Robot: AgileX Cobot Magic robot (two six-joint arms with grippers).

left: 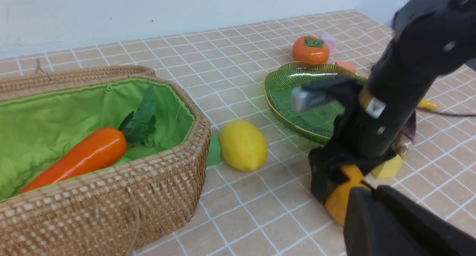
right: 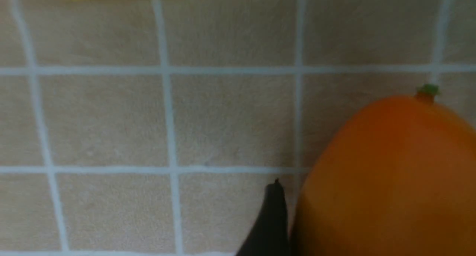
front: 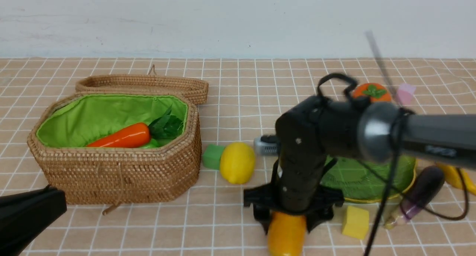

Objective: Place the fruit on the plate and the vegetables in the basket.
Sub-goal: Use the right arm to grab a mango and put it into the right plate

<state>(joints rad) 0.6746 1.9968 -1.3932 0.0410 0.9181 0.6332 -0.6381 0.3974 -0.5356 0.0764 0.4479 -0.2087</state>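
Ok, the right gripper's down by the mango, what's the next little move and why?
Probably close the right gripper on the mango: its jaws stand open astride it, one finger beside its skin, and it lies on the table, short of the green plate.

We are looking at a robot test setup in what seems a lab: a surface (front: 230, 81) covered by a tan grid-printed cloth (front: 208, 226) stands against a bare whitish wall (front: 223, 18). Glossy toy produce like the lemon (front: 237, 163), a yellow cube (front: 355, 221), a green cube (front: 212, 156) and a black, cabled robot arm (front: 301, 163) show us that.
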